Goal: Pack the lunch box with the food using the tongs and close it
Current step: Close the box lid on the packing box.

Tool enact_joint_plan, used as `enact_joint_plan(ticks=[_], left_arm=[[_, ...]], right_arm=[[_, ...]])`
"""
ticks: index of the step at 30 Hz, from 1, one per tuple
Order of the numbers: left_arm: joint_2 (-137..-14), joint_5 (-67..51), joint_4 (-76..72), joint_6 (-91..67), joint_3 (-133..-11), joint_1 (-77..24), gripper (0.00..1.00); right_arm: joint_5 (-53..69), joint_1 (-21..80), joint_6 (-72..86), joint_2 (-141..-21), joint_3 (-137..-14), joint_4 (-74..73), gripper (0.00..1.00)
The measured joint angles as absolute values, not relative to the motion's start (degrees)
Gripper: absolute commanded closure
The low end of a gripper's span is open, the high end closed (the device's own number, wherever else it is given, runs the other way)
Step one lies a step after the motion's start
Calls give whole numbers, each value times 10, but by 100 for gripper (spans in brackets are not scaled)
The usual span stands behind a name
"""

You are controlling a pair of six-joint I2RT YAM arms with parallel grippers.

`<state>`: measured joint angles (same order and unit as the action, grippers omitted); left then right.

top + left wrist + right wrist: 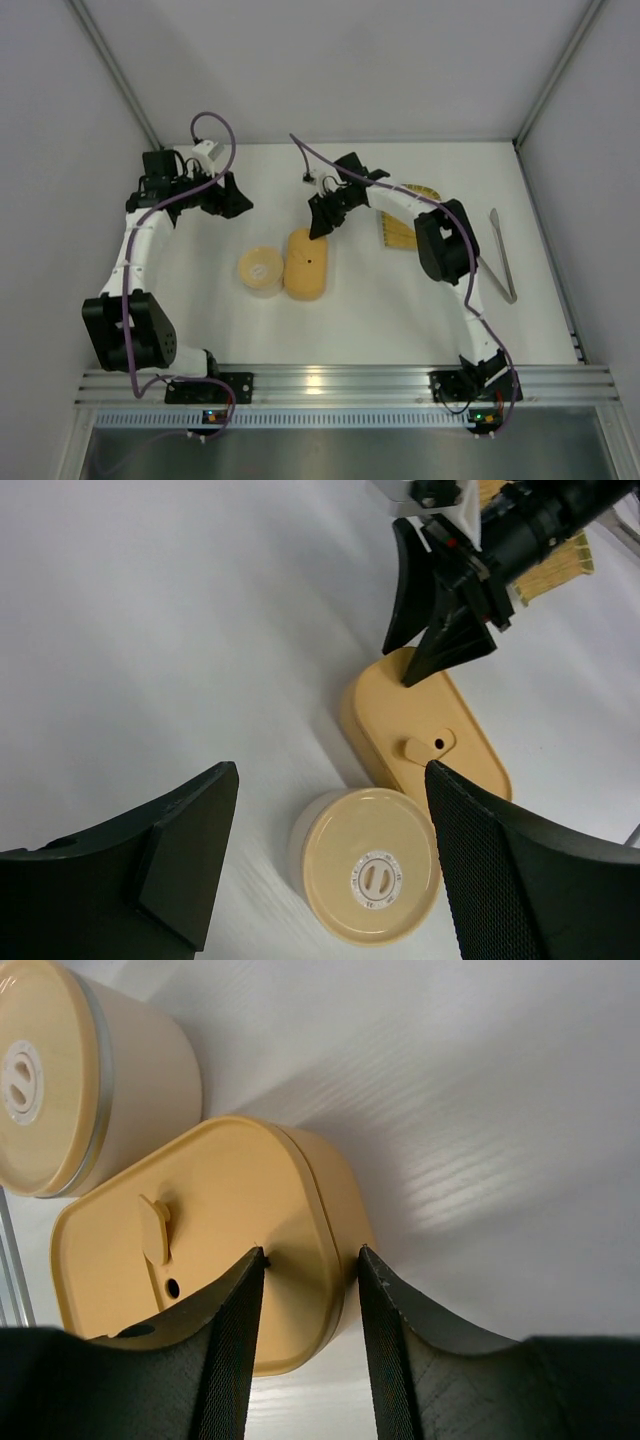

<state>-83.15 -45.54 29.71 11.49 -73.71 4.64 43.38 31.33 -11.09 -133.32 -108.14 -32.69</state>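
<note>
The pale-orange lunch box [306, 263] lies mid-table with its lid on, and its round tin [260, 271] stands against its left side. My right gripper [320, 228] hangs over the box's far end. In the right wrist view its jaws [312, 1252] straddle the lid's rim [320, 1210]: one finger rests on the lid top, the other stands off the end wall, and it is part shut. My left gripper [330, 770] is wide open above the table, up and left of the tin [370, 880], holding nothing. The silver tongs [503, 255] lie at the far right. No food shows.
A yellow woven tray [400, 225] sits behind the right arm, partly hidden by it. White walls enclose the table at the back and on both sides. The arm bases stand at the near edge on a metal rail [340, 380].
</note>
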Motion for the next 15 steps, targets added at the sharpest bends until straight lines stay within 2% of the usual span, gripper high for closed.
enact_joint_plan(ticks=[5, 12, 14, 15], left_arm=[[-832, -451, 327, 128, -715, 88, 20], [-832, -452, 363, 164, -697, 101, 18], [-832, -452, 367, 169, -696, 101, 12], [-832, -452, 368, 171, -696, 101, 2]], right_arm=[[441, 337, -134, -1332, -1081, -341, 60], [438, 349, -137, -1324, -1072, -348, 55], [432, 349, -135, -1323, -1072, -350, 48], [429, 349, -134, -1322, -1071, -351, 44]])
